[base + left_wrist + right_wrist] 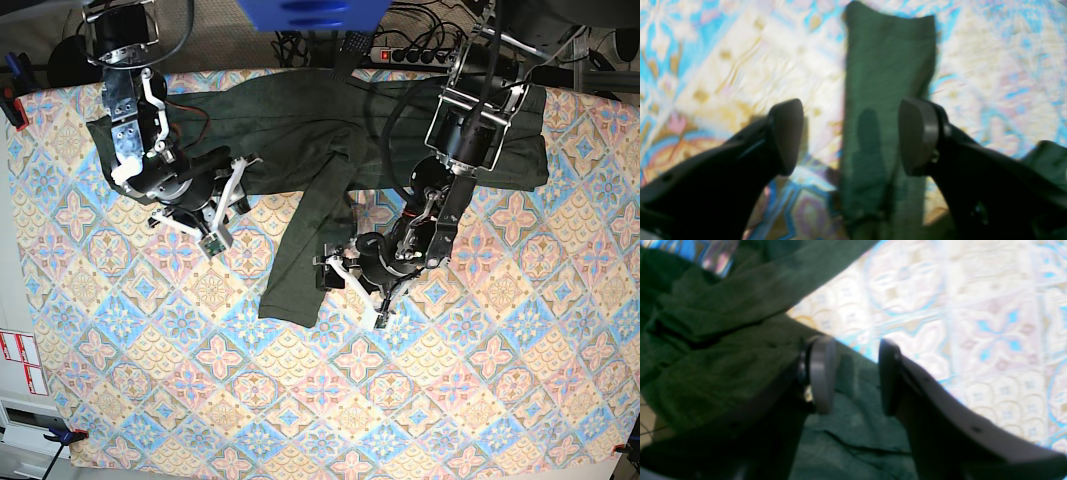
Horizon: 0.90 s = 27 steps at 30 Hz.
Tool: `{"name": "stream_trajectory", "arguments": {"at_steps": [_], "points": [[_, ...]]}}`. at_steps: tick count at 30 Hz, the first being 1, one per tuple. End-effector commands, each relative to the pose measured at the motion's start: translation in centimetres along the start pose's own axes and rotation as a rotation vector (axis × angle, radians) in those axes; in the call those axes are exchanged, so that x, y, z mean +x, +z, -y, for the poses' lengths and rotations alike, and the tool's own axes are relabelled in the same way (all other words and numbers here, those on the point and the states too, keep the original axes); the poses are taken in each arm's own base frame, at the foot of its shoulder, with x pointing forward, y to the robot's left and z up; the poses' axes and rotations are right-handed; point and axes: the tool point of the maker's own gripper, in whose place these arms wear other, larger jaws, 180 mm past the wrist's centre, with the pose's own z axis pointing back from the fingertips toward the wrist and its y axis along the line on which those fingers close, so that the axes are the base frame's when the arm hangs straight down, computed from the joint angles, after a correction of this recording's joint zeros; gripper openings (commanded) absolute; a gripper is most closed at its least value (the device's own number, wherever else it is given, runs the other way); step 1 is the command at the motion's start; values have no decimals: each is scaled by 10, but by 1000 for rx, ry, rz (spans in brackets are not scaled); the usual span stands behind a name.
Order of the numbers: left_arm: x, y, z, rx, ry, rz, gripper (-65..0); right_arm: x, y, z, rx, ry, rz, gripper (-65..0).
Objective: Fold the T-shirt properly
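Note:
The dark olive-green T-shirt (pixel 300 130) lies spread across the far part of the table. One long sleeve (pixel 300 250) trails toward the middle. My left gripper (pixel 350 290) is open and hovers at the sleeve's right edge near the cuff. In the left wrist view the sleeve (pixel 887 66) runs between the spread fingers of the left gripper (pixel 853 136). My right gripper (pixel 232 205) is open at the shirt's lower left edge. In the right wrist view the right gripper (pixel 855 376) is open over the hem of the wrinkled shirt (pixel 723 373). Neither gripper holds anything.
A patterned blue, pink and cream tablecloth (pixel 330 400) covers the table. A blue object (pixel 310 12) and cables with a power strip (pixel 420 50) lie beyond the far edge. Red clamps (pixel 10 100) grip the cloth's edges.

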Motion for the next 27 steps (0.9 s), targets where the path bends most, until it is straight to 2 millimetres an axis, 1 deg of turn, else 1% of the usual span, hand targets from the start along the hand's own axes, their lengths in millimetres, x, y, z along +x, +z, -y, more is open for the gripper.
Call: {"name": "stream_trajectory", "arguments": {"at_steps": [1,5,6,8,11,13,15,19,21,25,27], "points": [[17,-1,8,-20,0,45,-244,14,5,3,-5,7,49,-433],[4,-7,9,-18,10,18,-244,15,5,3,-5,7,50,-433],[-2,-10,15,-26,6,2,-244,15,5,3,-5,7,50,-433],[-11,-13,18,-30,6,-22,-244,15,5,3,-5,7,50,-433],[-14,-16,20,-31,14,-15,-244,15,5,3,-5,7,50,-433],[-15,-18,31,-51,20,-14,-244,15,5,3,-5,7,50,-433],[-17,-19,36,-59,21,-21,-244,12,5,2,-3,5,45,-433],[-29,-23,54,-90,-43,-54,-251,16,7,1,-5,11,58,-433],[-34,-23,60,-100,-62,-65,-288,20,10,1,-6,17,70,-433],[-36,-26,73,-121,-64,-71,-405,23,11,0,-7,21,78,-433],[-44,-28,71,-115,-54,-90,-465,22,11,0,-6,20,77,-433]]}}
